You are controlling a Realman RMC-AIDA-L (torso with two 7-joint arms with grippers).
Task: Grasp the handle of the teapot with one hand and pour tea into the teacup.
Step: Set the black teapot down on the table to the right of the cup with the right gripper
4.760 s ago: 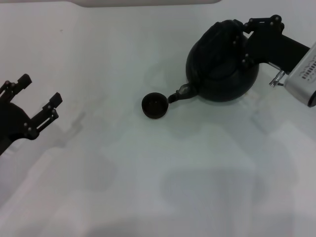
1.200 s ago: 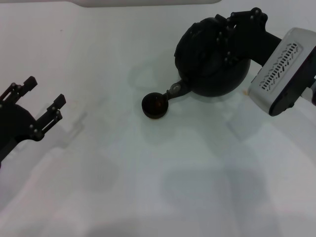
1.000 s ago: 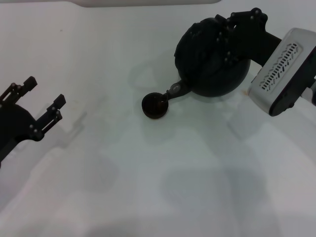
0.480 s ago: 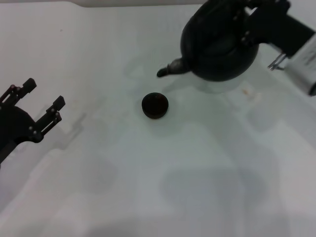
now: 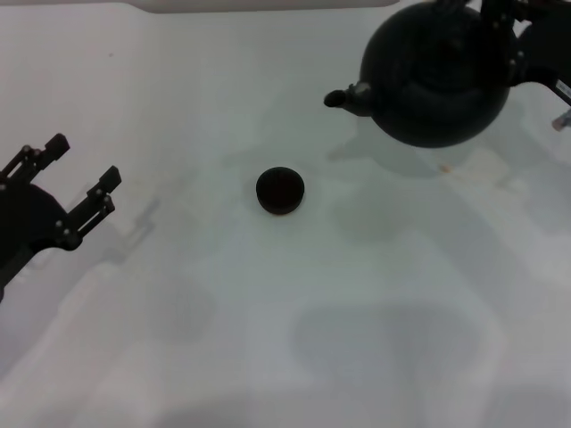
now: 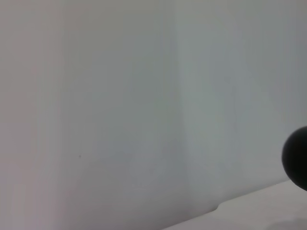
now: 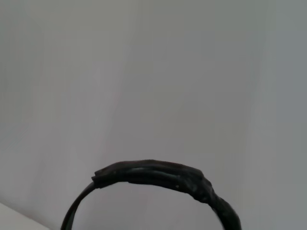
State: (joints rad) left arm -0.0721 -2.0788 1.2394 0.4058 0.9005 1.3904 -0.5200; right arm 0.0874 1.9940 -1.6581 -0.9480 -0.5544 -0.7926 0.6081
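The round black teapot [image 5: 437, 80] hangs level above the table at the far right, its spout [image 5: 341, 96] pointing left and its shadow on the table below it. My right gripper [image 5: 510, 27] is at the teapot's top right, shut on the handle, which is hidden in the head view. The ribbed black handle [image 7: 158, 175] shows as an arch in the right wrist view. The small dark teacup [image 5: 280, 190] stands on the white table, well left of and nearer than the spout. My left gripper [image 5: 85, 159] is open and empty at the left edge.
A white raised edge [image 5: 268, 4] runs along the far side of the table. A small brownish mark [image 5: 443, 166] lies on the table under the teapot. A dark round shape [image 6: 298, 158] shows at the edge of the left wrist view.
The teapot was tilted with its spout at the teacup. It has since levelled out and moved up and to the right, away from the cup. The left arm has moved only slightly.
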